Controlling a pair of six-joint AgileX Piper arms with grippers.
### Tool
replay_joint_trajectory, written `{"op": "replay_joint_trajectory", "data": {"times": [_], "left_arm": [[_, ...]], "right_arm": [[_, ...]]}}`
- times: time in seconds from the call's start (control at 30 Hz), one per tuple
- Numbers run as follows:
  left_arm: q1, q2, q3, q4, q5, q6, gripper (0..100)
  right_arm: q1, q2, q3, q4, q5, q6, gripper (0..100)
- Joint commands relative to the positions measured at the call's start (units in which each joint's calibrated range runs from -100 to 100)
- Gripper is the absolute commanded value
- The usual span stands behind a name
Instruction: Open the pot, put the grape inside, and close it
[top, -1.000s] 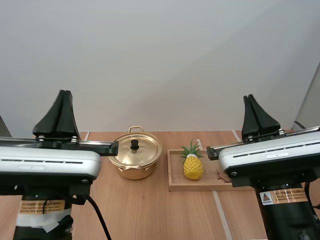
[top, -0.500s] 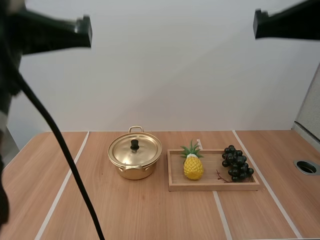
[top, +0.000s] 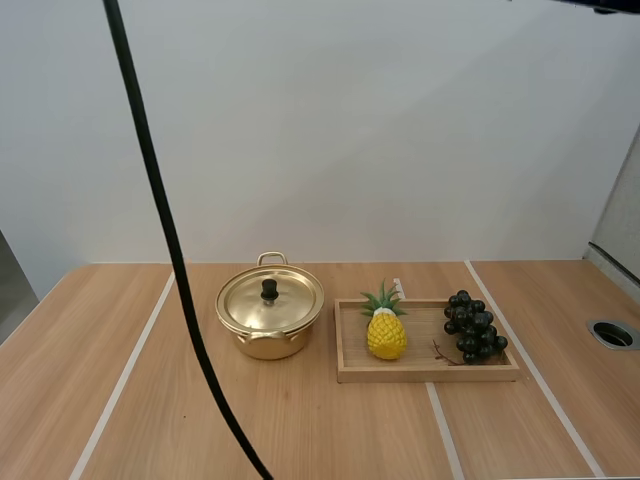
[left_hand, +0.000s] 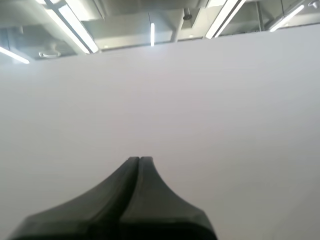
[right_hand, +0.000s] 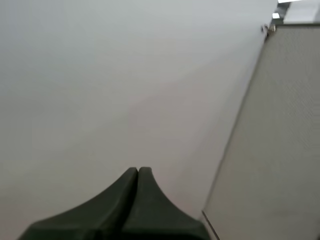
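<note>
A gold pot (top: 270, 318) stands on the table left of centre, its lid (top: 270, 299) on, with a black knob (top: 269, 290) on top. To its right a bunch of dark grapes (top: 472, 326) lies at the right end of a wooden tray (top: 425, 370). My left gripper (left_hand: 139, 160) is shut on nothing, its fingers together as one dark wedge against a plain wall. My right gripper (right_hand: 138, 170) is likewise shut on nothing and faces the wall.
A yellow pineapple (top: 385, 328) stands on the left part of the tray, between the pot and the grapes. A round hole (top: 613, 334) is set into the table near the right edge. White lines run across the wooden tabletop.
Both arms have risen out of the high view, from low in front of the table a second ago. The grapes, hidden before, are now uncovered. Pot and tray have not moved.
</note>
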Motion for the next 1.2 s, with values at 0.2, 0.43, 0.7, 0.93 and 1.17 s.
{"op": "replay_joint_trajectory", "data": {"times": [0.2,0.43,0.7,0.93,1.17], "left_arm": [[0.02,11.7,-4.7,0.8,22.9,-2.3,0],[0.02,20.8,-4.7,0.8,42.2,-2.3,0],[0.02,26.4,-4.7,0.0,43.9,-3.4,0],[0.02,28.1,-4.7,-0.1,45.7,-3.2,0],[0.02,32.0,-4.1,-0.1,51.6,-1.9,0]], "right_arm": [[0.1,13.7,-5.3,-2.8,24.6,0.4,0],[0.1,17.5,-2.9,-1.2,24.6,0.3,0],[0.1,17.5,6.6,5.1,24.6,0.3,0],[0.1,17.5,16.7,5.1,24.6,0.3,0],[0.1,17.5,23.4,5.2,24.6,0.3,0]]}}
